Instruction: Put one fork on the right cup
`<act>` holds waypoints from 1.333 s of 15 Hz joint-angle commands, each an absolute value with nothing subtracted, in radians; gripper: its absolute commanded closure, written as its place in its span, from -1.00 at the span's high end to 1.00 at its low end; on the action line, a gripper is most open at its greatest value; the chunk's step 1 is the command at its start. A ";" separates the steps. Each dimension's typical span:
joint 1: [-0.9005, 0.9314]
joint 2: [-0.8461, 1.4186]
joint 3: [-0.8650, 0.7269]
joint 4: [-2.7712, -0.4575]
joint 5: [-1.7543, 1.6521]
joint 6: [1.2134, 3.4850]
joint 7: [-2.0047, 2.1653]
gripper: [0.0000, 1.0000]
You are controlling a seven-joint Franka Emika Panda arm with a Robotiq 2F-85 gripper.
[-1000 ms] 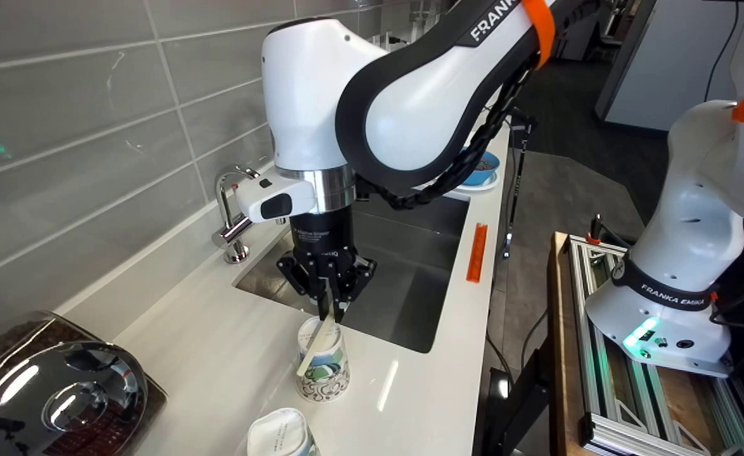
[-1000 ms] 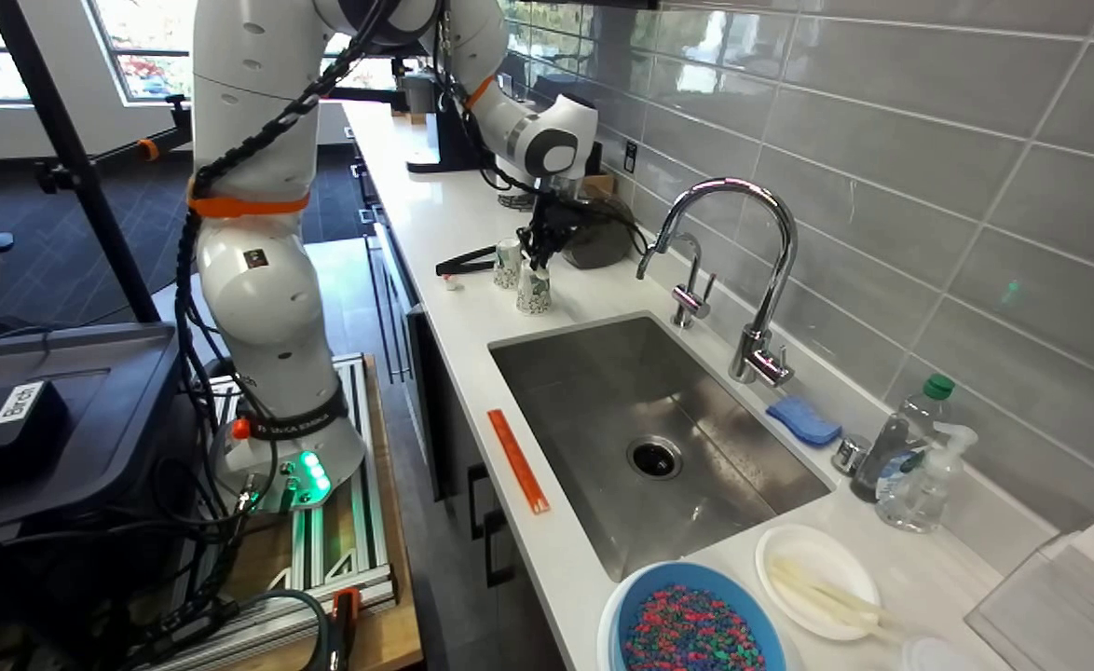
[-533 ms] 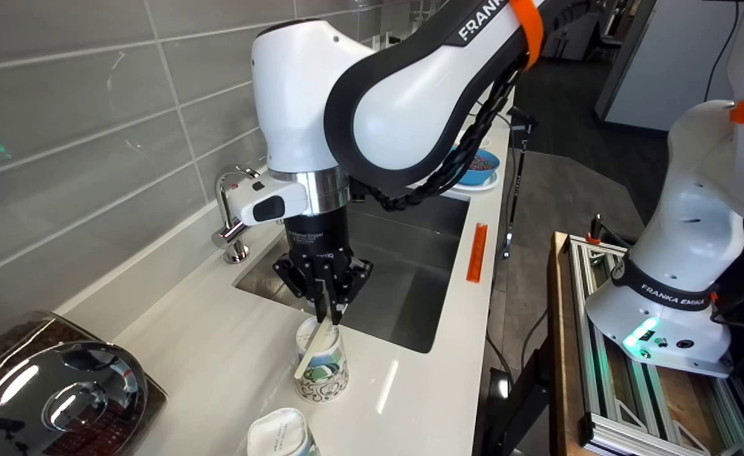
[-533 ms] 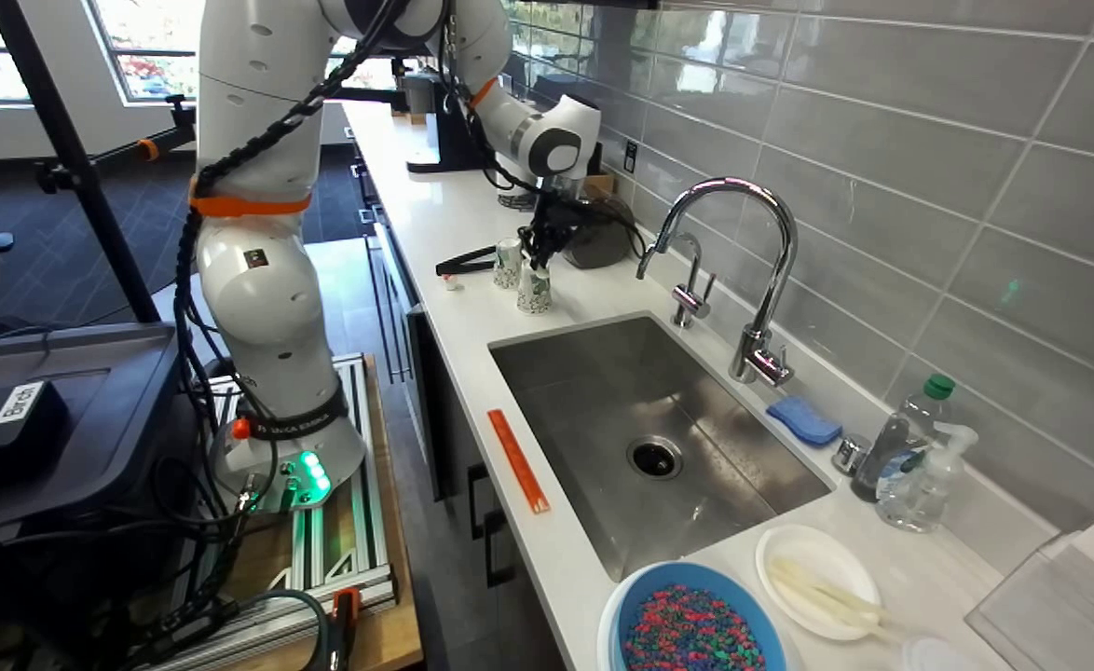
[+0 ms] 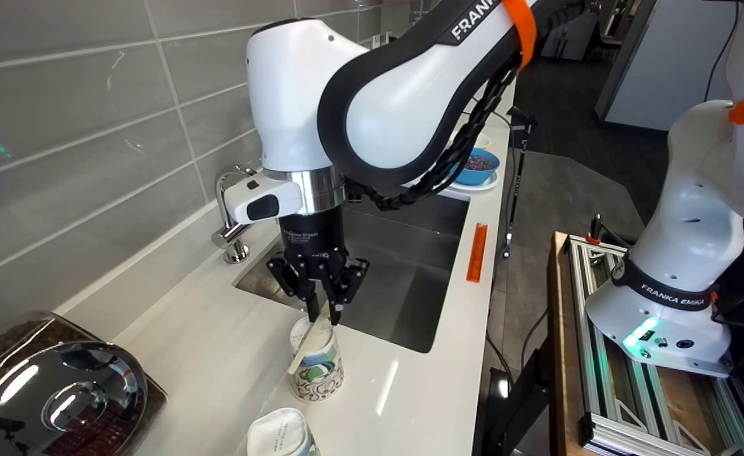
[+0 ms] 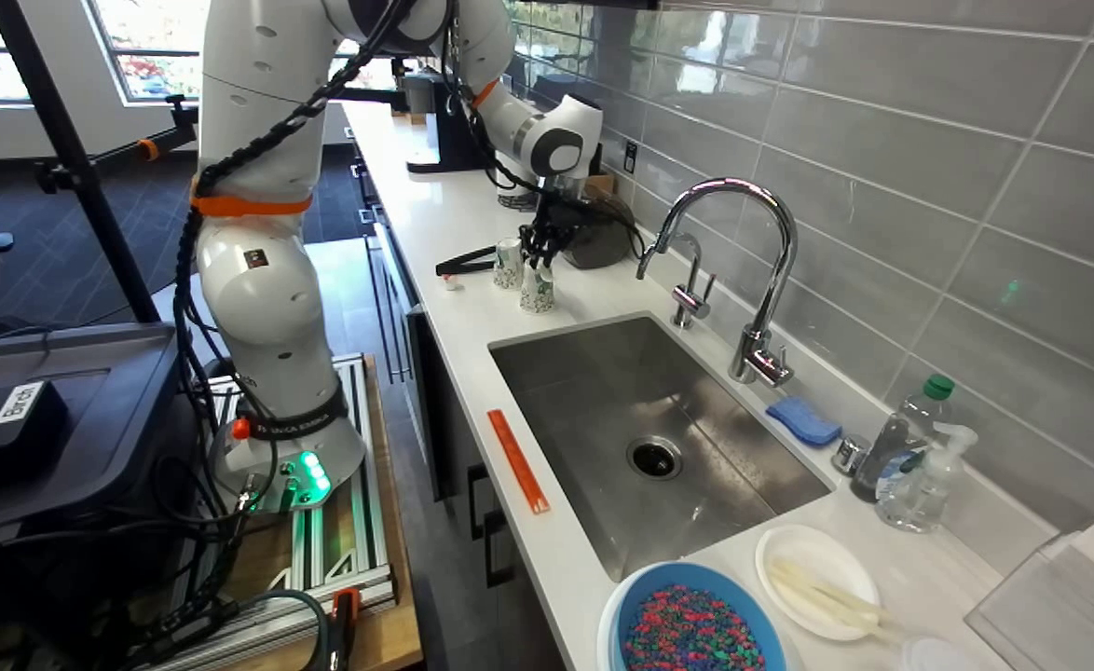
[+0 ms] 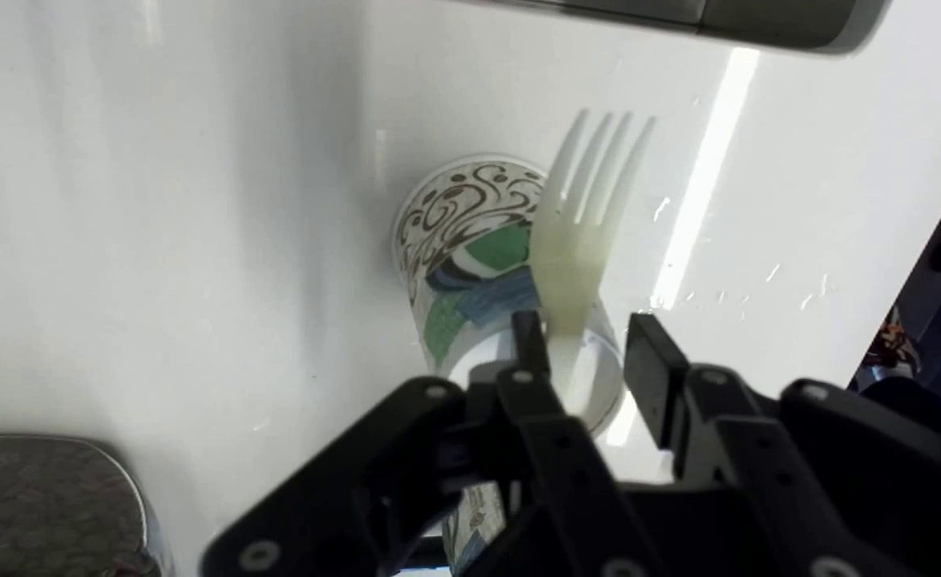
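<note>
1. Hangs low over the right cup (image 7: 478, 240) with the gripper (image 7: 587, 324) spread a little, to either side of the fork (image 7: 571, 272).
2. Leaves a gap right of the fork in the wrist view.
3. Has the fork lying across the cup's upturned base, with handle end jutting near and left in an exterior view and tines reaching past the cup in the wrist view.
4. Has the right cup upside down on the counter (image 5: 423, 405), just nearer than the sink (image 5: 397, 278) in an exterior view.
5. Shows a second cup (image 5: 280, 434) there, nearer and slightly left, apart.
</note>
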State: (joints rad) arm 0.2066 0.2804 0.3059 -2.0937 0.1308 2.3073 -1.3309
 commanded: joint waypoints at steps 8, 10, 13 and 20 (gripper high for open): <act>0.205 0.294 0.311 -2.071 0.107 2.272 -1.317 1.00; 0.202 0.281 0.312 -2.079 0.111 2.275 -1.323 1.00; 0.197 0.269 0.307 -2.088 0.113 2.283 -1.318 1.00; 0.153 0.227 0.283 -2.118 0.128 2.302 -1.334 1.00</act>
State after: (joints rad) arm 0.1754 0.2620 0.2964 -2.0935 0.1299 2.3073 -1.3271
